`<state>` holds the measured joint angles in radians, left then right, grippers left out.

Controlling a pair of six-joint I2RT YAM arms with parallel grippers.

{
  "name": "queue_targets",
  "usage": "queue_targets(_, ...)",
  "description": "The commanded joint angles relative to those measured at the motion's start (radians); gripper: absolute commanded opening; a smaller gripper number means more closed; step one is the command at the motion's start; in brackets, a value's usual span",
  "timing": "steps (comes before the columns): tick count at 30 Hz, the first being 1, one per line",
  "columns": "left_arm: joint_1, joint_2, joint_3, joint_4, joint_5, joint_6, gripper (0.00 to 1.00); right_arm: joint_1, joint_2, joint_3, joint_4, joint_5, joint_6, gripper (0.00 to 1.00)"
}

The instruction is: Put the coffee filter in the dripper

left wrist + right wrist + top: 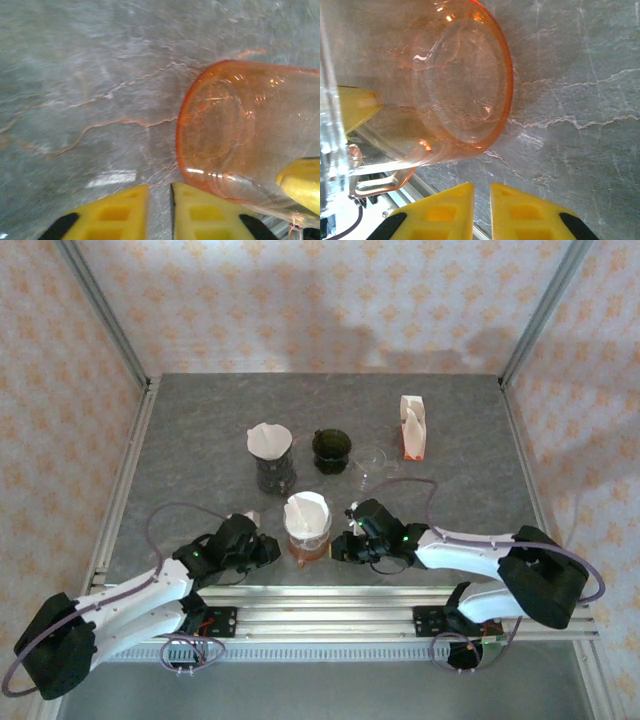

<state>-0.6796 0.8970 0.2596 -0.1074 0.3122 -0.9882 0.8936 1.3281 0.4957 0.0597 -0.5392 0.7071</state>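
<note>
The white paper cone filter (pixel 306 510) is standing in the mouth of the see-through orange dripper (pixel 309 543), near-middle of the grey marbled desk (pixel 200 440). Our left gripper (pixel 160 212) and right gripper (pixel 481 212) are flanking it, each with jaws narrowed to a slit, holding nothing. We are judging it wants seating: pressing lightly inward, steadying the dripper. We are reading no writing, even on the white-and-orange carton (pixel 412 427).

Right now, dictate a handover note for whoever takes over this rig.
Left claw: shut, empty, just left of the orange dripper.
Right claw: shut, empty, just right of it.
Filter: sitting in the top of that dripper.
Done: filter looks placed.
Left: check that it sits evenly, then draw both arms away.
</note>
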Motion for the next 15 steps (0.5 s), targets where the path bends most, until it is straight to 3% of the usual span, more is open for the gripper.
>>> queue_targets(1, 0.006, 0.052, -0.019, 0.154, 0.042, -0.018, 0.09, -0.005, 0.033, -0.006, 0.074, -0.013, 0.021, 0.16)
queue_targets(4, 0.006, 0.094, -0.022, 0.21, 0.056, -0.026, 0.02, -0.006, 0.068, 0.0, 0.106, -0.028, 0.028, 0.16)
queue_targets(15, 0.018, 0.147, -0.041, 0.303, 0.061, -0.048, 0.0, -0.007, 0.135, 0.036, 0.163, -0.032, 0.031, 0.15)
